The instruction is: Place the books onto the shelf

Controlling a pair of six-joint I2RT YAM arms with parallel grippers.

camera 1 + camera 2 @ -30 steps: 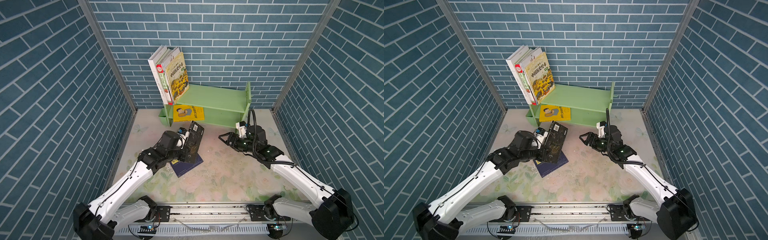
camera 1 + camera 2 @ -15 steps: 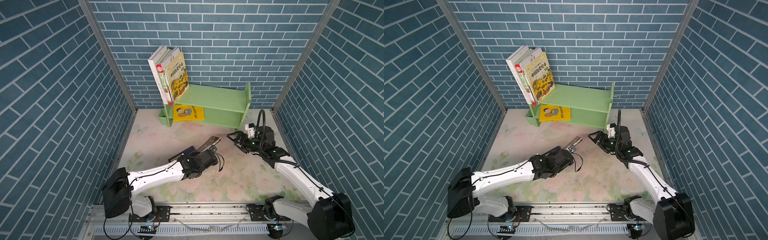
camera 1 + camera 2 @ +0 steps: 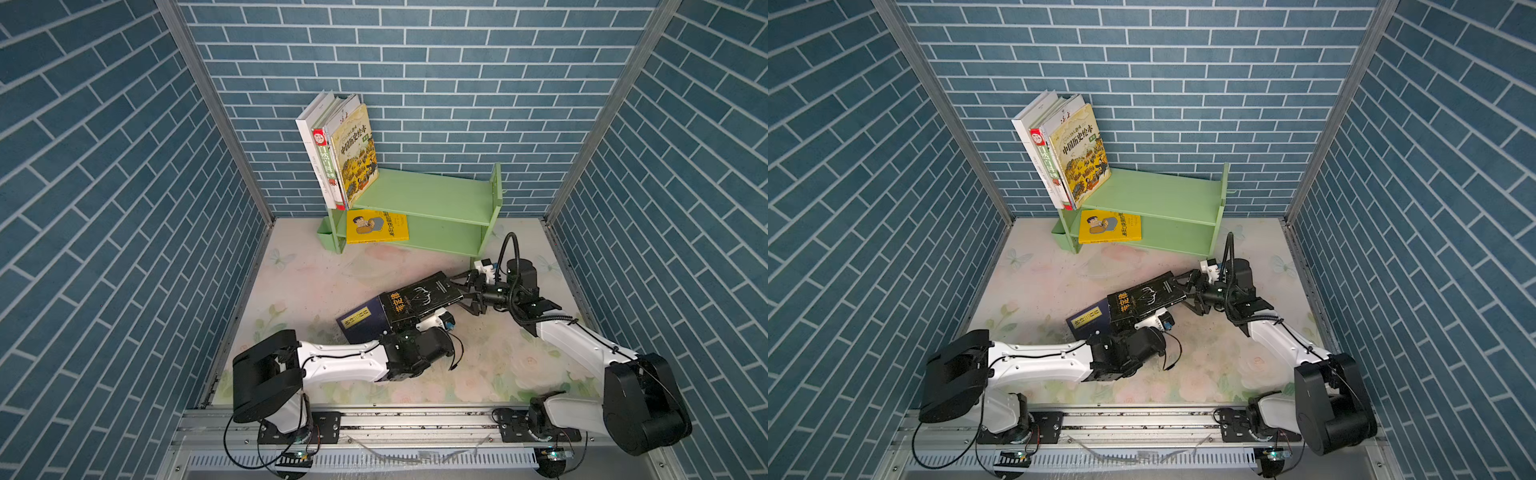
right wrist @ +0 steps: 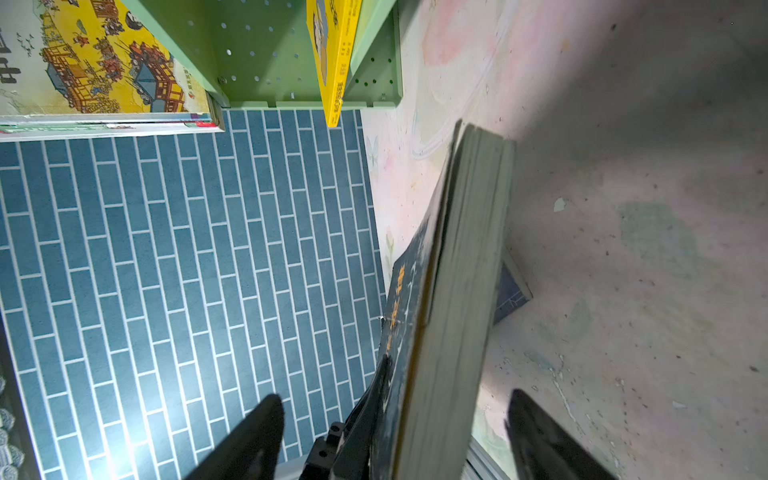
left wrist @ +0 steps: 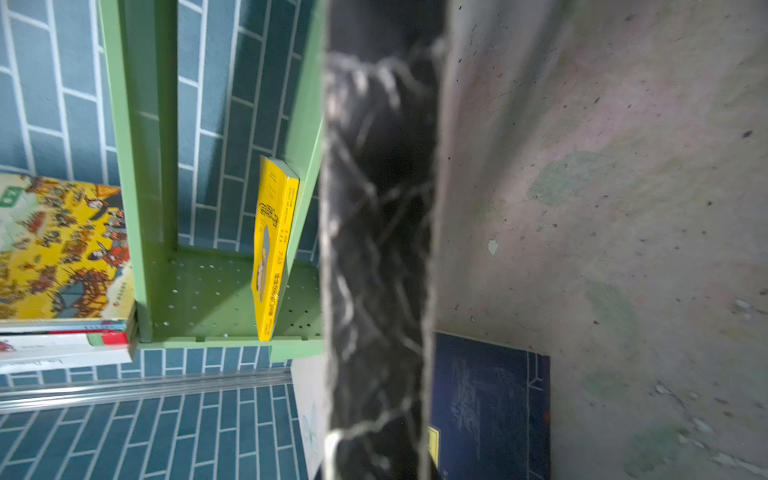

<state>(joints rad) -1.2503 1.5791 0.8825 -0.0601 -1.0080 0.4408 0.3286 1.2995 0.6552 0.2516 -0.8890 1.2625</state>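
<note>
Comparing with a second ago: the left gripper point(image 3: 409, 324) no longer holds the black book point(image 3: 419, 300) upright near the shelf point(image 3: 432, 195). That arm now lies low, and the book sits tilted at mid-counter point(image 3: 307, 282), over the navy book point(image 3: 358, 325). The right gripper point(image 3: 462, 297), which stood apart then, is now at the book's far end.

Fingers: left closed on the black book. This is judged from the book hanging above the counter, since those fingers are hidden under it. Right spread wide, straddling the book's end.

Meaning: this reads as a handover or regrip, not a placement. Shelf contents unchanged: upright books point(image 3: 340, 153) lean at the top tier's left end, and the yellow book point(image 3: 376, 226) lies flat on the lower tier. Black and navy are not yet shelved.

Views: only the right wrist shows the right fingers point(image 4: 257, 432) with a gap on either side of the page edge, so no grip yet. The left wrist gives blurred black cover close up and the navy book flat on the counter, no fingers. Only the top views show both arms together.
</note>
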